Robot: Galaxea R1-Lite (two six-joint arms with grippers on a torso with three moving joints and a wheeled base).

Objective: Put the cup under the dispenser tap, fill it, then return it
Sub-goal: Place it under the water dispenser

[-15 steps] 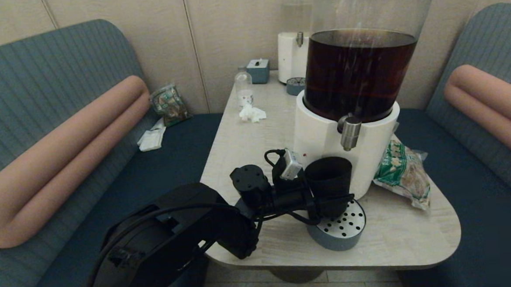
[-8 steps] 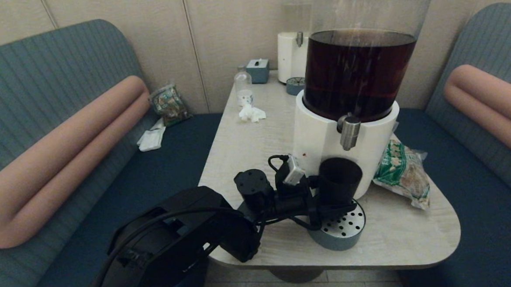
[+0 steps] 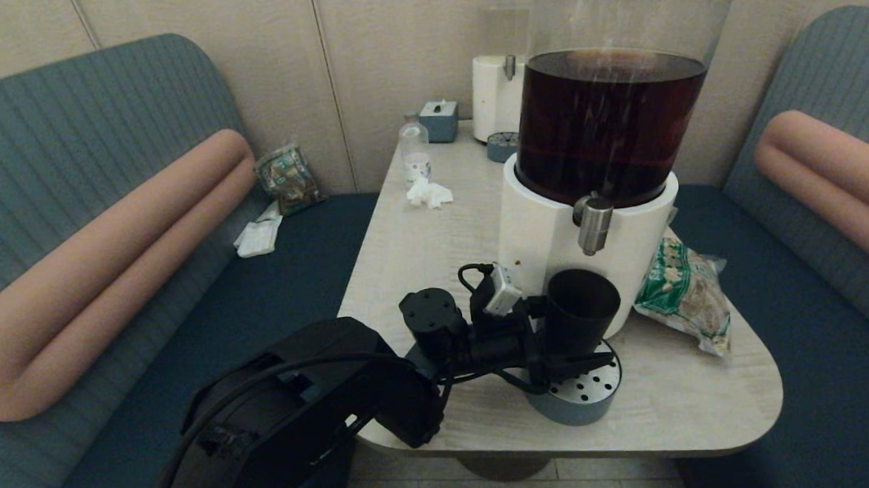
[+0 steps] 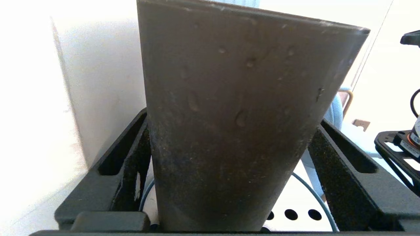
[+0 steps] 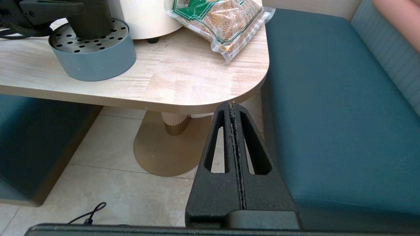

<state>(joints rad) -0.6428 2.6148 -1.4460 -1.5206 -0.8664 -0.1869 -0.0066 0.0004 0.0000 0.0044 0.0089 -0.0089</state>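
Note:
The matte black cup (image 3: 583, 307) stands upright on the perforated grey drip tray (image 3: 587, 396), against the white base of the dark-liquid dispenser (image 3: 542, 231). Its rim lies just below the brushed-steel dispenser tap (image 3: 595, 224) and slightly to that tap's left. My left gripper (image 3: 572, 344) reaches in from the left and is shut on the cup's lower half. In the left wrist view the cup (image 4: 242, 114) fills the space between both fingers of the left gripper (image 4: 233, 118). My right gripper (image 5: 232, 106) is shut and empty, parked low beside the table's near right corner.
A green snack bag (image 3: 682, 294) lies right of the dispenser base. Further back stand a paler dispenser (image 3: 497, 96), a clear bottle (image 3: 414, 145), a crumpled tissue (image 3: 428, 192) and a tissue box (image 3: 439, 119). The rounded table edge (image 3: 742, 436) is close to the tray. Benches flank the table.
My left gripper has carried the cup rightward across the drip tray, from left of the tap to almost beneath it. The right arm has not moved.

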